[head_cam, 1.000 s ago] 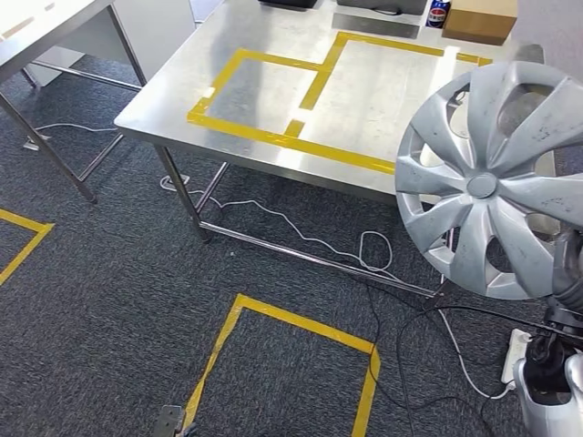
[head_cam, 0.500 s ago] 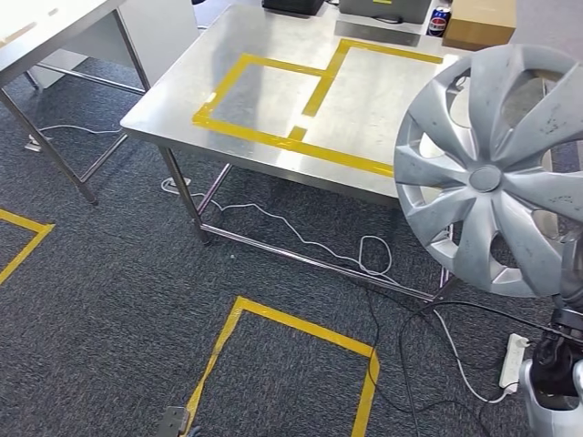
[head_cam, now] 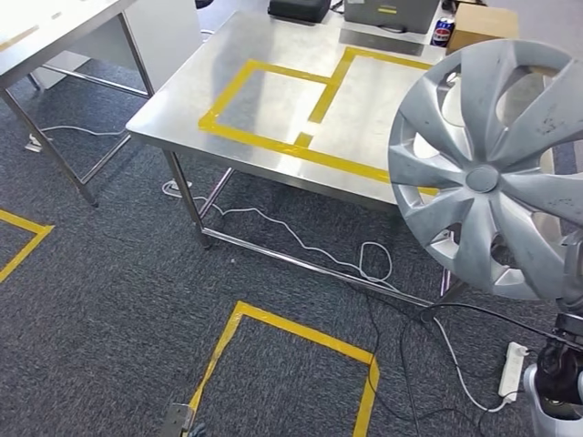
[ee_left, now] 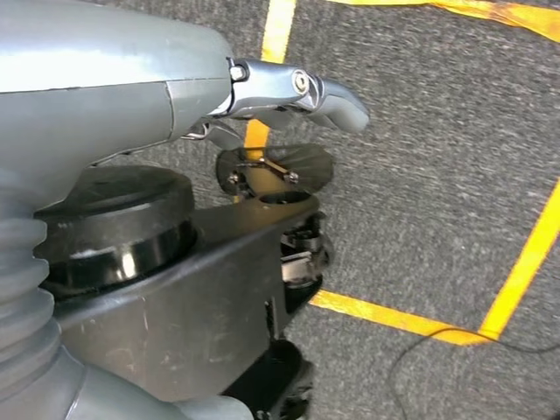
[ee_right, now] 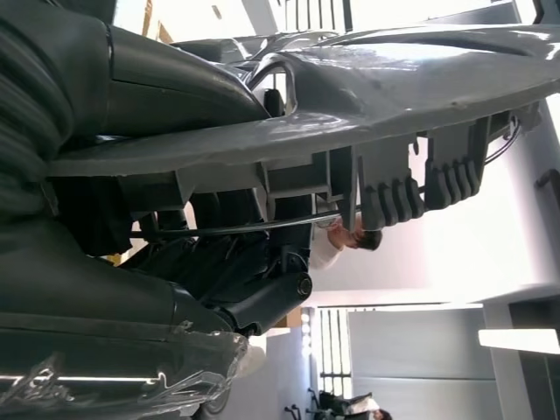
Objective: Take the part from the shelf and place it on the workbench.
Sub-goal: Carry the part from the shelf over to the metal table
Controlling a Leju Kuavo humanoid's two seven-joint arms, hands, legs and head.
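Silver hubcap (head_cam: 489, 173) held upright in the air by the right hand (ee_right: 198, 254), fingers clamped on its rim, off the right end of the steel workbench (head_cam: 275, 100). Over the last second the whole view shifted, bench nearer: robot walking in, placement not started. Left hand (ee_left: 277, 96) hangs over carpet, holding nothing, fingers apart.

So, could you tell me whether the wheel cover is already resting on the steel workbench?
No, the wheel cover is held upright in the air, not lying on the workbench.
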